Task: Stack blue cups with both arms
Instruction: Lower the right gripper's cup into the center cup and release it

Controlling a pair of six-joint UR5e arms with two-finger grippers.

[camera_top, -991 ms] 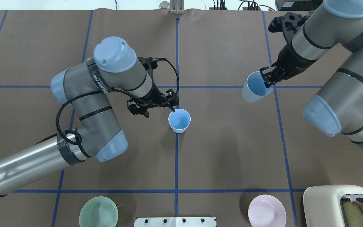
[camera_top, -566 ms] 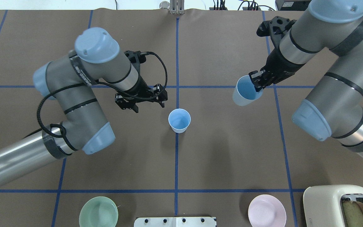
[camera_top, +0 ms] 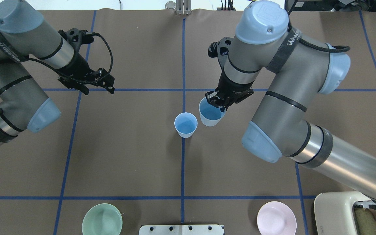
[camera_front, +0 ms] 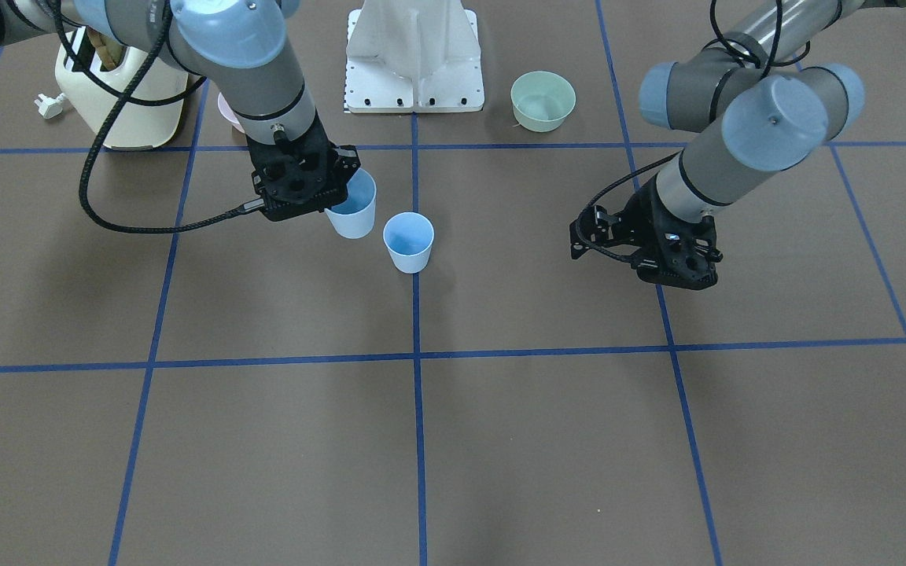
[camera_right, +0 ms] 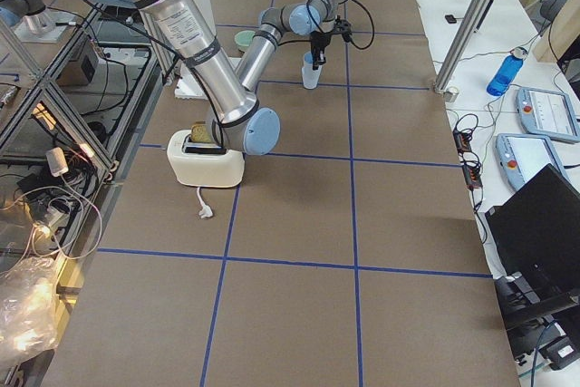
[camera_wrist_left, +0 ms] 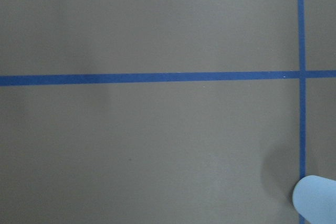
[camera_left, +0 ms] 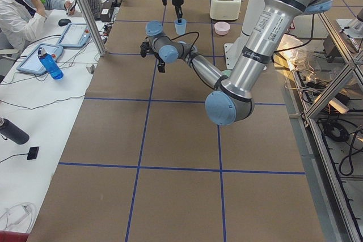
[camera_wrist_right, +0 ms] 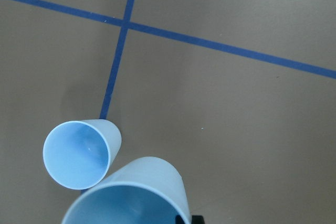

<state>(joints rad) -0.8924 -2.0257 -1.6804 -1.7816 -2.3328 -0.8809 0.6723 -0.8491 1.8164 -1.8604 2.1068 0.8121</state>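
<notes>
One blue cup point(camera_top: 185, 124) stands upright on the centre tape line; it also shows in the front view point(camera_front: 409, 240) and the right wrist view point(camera_wrist_right: 79, 153). My right gripper point(camera_top: 220, 103) is shut on the rim of the second blue cup point(camera_top: 211, 114), holding it slightly tilted just right of the standing one, also seen in the front view point(camera_front: 352, 206) and the right wrist view point(camera_wrist_right: 128, 195). My left gripper point(camera_top: 98, 88) is open and empty, well to the left of both cups. A cup's edge point(camera_wrist_left: 315, 200) shows in the left wrist view's corner.
A pale-green bowl point(camera_top: 102, 219) and a pink bowl point(camera_top: 276, 218) sit near the robot's edge of the table. A cream toaster point(camera_top: 351, 213) with bread stands at the near right. The white pedestal point(camera_front: 414, 55) is between the bowls. An operator point(camera_left: 17, 9) sits beside the table.
My left gripper has let go of the standing cup and drawn back far to the left. My right arm has carried its cup left, up beside the standing cup.
</notes>
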